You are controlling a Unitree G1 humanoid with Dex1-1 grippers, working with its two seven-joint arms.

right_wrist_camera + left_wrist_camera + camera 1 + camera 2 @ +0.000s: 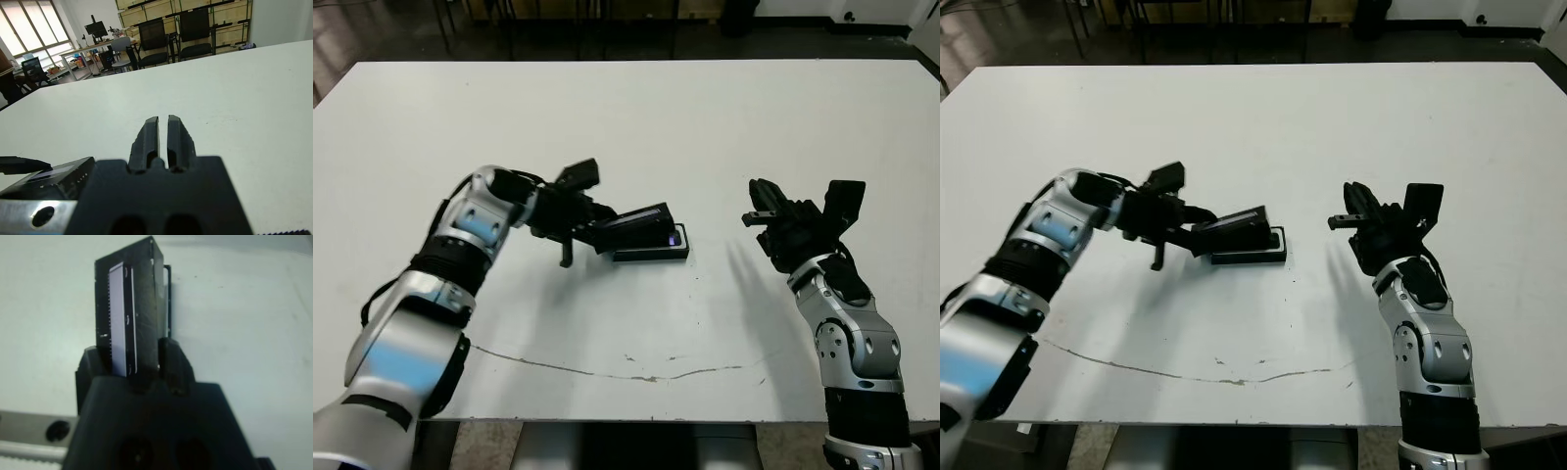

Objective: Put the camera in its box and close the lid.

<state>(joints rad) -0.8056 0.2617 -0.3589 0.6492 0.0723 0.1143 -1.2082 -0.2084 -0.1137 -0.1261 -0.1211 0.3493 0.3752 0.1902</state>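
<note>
Flat black rectangular lid with pale silvery stripe (pixel 128 313) sat clamped in left claw (pixel 590 230), tilted over small shallow black box (pixel 651 252) near middle of worktop. Slim dark bar-shaped camera with purplish lens glint (pixel 674 237) lay in box, mostly hidden under lid. Right claw (pixel 163 138) hung well apart, fingers together, empty. White worktop (pixel 705 127) bore thin dark crack line (pixel 607 372) near front edge. Behind: black office chairs (pixel 173 36), desks, windows. No readable writing or brand seen.
</note>
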